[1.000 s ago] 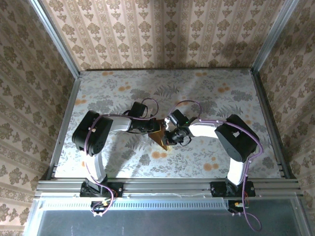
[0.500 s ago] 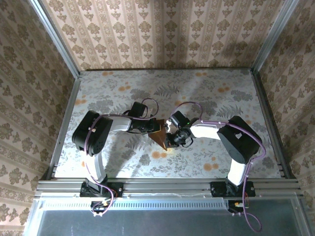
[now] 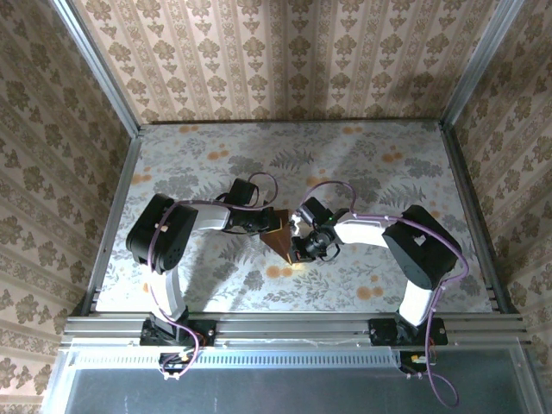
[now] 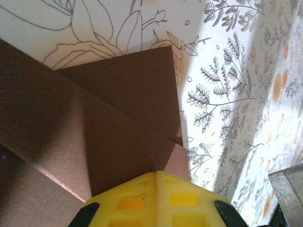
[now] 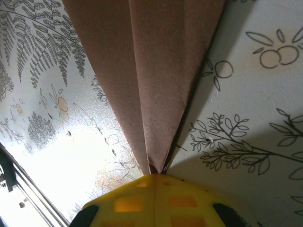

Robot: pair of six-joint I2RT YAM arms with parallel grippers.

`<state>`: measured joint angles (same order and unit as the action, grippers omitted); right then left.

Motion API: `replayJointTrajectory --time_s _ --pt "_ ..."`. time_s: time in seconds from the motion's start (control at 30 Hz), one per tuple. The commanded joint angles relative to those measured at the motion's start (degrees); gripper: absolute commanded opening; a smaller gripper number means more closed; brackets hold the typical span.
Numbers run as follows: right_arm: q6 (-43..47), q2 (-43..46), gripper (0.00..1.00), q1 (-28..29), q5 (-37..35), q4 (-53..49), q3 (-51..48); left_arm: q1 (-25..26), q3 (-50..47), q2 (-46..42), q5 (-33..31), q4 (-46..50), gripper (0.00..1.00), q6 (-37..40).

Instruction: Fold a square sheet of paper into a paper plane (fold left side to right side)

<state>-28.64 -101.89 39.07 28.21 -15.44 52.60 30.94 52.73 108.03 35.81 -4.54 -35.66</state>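
You're looking into a robotics lab cell: aluminium rails [image 3: 293,328] are framing a fern-print table [image 3: 388,172], and wallpapered panels [image 3: 285,60] are boxing in two cabled robot arms [image 3: 164,233].

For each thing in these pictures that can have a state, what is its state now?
Dark reddish-brown paper sheet: folded into a pointed wedge with layered flaps, lying on the fern-patterned table.
Left yellow-fingered gripper: shut, tips over the paper's layered part.
Right yellow-fingered gripper: shut, tips at the paper's pointed end.
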Motion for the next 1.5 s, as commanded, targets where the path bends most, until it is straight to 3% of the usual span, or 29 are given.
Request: replayJointTrajectory --time_s 0.0,0.37,0.57,0.63,0.77,1.0,1.47 --pt "0.43 1.39 0.0 0.83 1.62 -4.51 -2.09 -1.06 -1.51 2.18 -5.14 4.37 0.0 2.27" --pt "1.2 7.45 0.03 -2.03 0.89 -4.75 -3.46 -0.02 0.08 -1.68 -2.77 4.27 0.0 2.11" --pt "-0.17 11.47 0.12 -6.33 1.51 1.2 -6.64 0.18 2.35 -6.95 -0.31 3.23 0.2 1.88" --pt "-1.29 12.37 0.16 -7.54 1.13 4.41 -8.03 0.17 1.82 -9.82 -1.28 2.57 0.3 2.54" --pt "-3.76 12.86 0.26 -8.7 0.27 11.16 -9.87 -0.5 -1.26 -14.94 -5.15 2.71 0.38 4.06" --pt "-4.36 7.6 0.42 -8.83 1.47 19.72 -7.93 -4.48 -8.77 -16.58 -4.08 -2.61 0.42 0.89" --pt "-2.1 -4.36 0.42 -8.92 5.62 28.39 -0.56 -6.42 -9.62 -11.64 -1.07 -8.47 0.43 -1.69"
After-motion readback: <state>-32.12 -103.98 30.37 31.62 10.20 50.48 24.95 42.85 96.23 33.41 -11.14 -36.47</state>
